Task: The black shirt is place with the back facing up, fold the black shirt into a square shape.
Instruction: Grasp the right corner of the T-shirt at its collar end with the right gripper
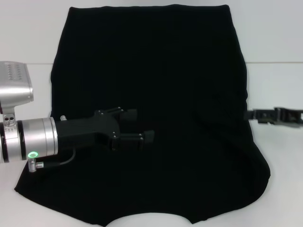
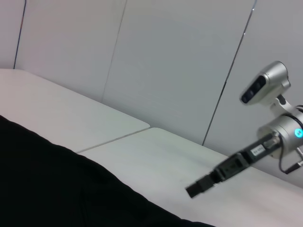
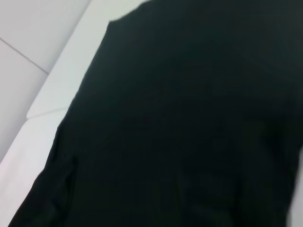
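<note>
Here, I see the black shirt (image 1: 156, 94) spread flat across the white table (image 1: 274, 85), my left gripper (image 1: 142, 125) hovering over its left half with fingers wide apart, my right gripper (image 1: 251, 115) at its right edge, grip unreadable.

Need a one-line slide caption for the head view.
Left claw open above the black shirt spread on the white table; right claw at its edge.

The left gripper (image 1: 139, 125) is matte black on a brushed silver wrist cuff (green ring light, thin black cable); the right gripper (image 1: 251, 115) is black too.
</note>
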